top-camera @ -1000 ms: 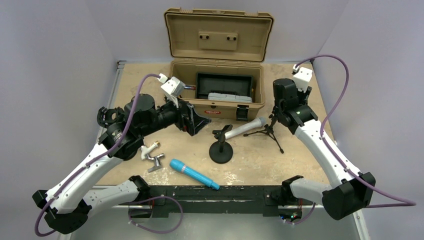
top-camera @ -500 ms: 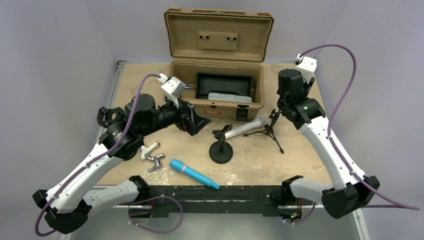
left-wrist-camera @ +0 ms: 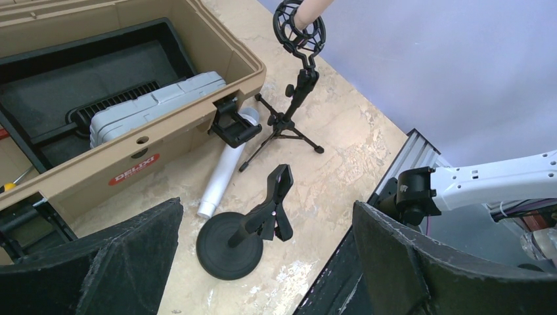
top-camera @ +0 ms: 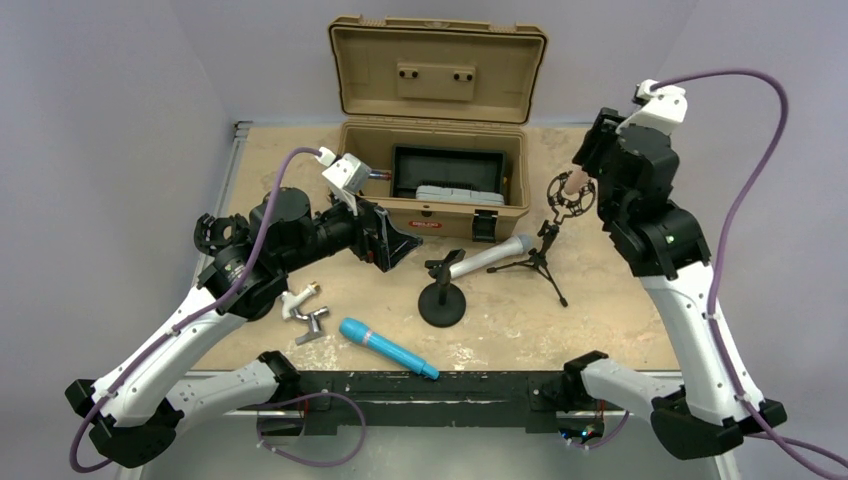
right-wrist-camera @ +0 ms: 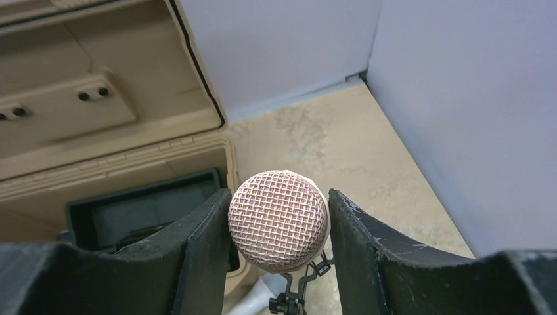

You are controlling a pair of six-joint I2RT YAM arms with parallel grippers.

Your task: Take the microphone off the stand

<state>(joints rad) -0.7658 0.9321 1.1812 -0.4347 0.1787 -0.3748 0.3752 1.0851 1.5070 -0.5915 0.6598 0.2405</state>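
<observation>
Microphones, three. One rose-gold microphone (right-wrist-camera: 278, 230) with a rounded mesh head is grasped at the head between the fingers of the right end effector (right-wrist-camera: 279, 200) and held raised above the counter (top-camera: 600, 325) at its far right. Its pale peach body slants down, and its lower end is seen within the black ring of the shock mount (left-wrist-camera: 299, 33). One silver microphone (top-camera: 490, 255) is laid flat just in front of the toolbox (top-camera: 435, 215), between the two stands. One blue microphone (top-camera: 388, 348) is laid flat near the counter's front edge. Stands, two. One black tripod stand (top-camera: 540, 262) is set upright on the counter and carries the shock mount at its top. One black round-base stand (top-camera: 443, 300) with a spring clip is set just beside the silver microphone, and nothing is held in the clip. Toolbox, one: tan, lid raised, holding one black tray (top-camera: 445, 160) and one grey case (top-camera: 458, 193). Small white and metal fitting (top-camera: 305, 312), one, laid near the left arm; its kind cannot be told. End effectors, two. The left end effector (top-camera: 388, 243) is released, its fingers spread wide with nothing between them, and is held above the counter left of the round-base stand.
</observation>
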